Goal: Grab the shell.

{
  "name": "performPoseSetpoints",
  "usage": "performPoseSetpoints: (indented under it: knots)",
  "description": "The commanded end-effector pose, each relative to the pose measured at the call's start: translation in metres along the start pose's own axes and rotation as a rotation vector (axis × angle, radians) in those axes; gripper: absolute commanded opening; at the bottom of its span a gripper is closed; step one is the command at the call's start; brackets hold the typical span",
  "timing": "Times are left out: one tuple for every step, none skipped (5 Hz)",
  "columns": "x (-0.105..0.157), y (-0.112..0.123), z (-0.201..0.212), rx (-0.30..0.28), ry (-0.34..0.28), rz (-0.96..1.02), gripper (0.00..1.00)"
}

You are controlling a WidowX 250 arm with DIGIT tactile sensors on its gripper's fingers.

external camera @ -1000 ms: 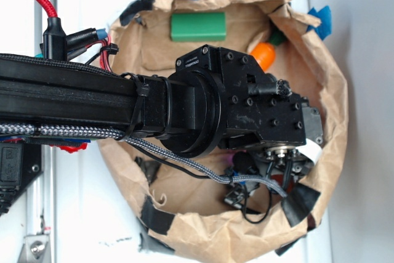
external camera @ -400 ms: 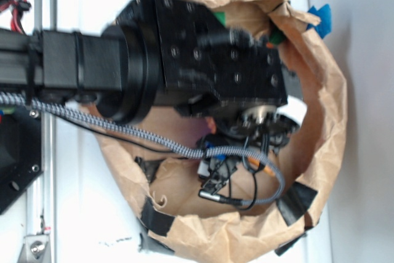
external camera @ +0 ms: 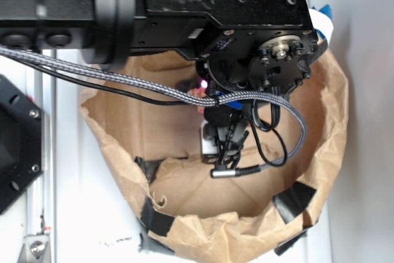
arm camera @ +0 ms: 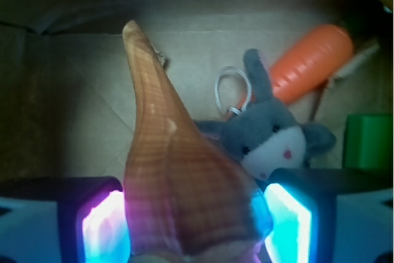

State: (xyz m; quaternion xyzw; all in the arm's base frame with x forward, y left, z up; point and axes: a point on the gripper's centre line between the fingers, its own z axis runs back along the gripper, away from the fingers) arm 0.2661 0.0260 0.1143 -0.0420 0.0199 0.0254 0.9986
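Amber-brown shell sits wide-end between my pincer pads, clamped, point aimed away | arm has swung up-frame since a second ago, shell appears lifted, grab looks done | wrist alone shows shell, grey bunny, carrot, green block | exterior shows only arm over paper bag.

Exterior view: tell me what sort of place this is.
Probably a lab robot bench, not a home: a taped brown paper bin sits on a white table beside a metal rail. Inside are toys, and the gripper holds a shell.
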Motion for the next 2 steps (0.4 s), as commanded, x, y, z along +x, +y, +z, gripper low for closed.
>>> performPoseSetpoints:
  knots:
    - [-0.0009, -0.0173, 0.0308, 0.015, -0.16, 0.011, 0.0]
    - [0.0012, -0.0159, 0.0258, 0.005, -0.15, 0.039, 0.0]
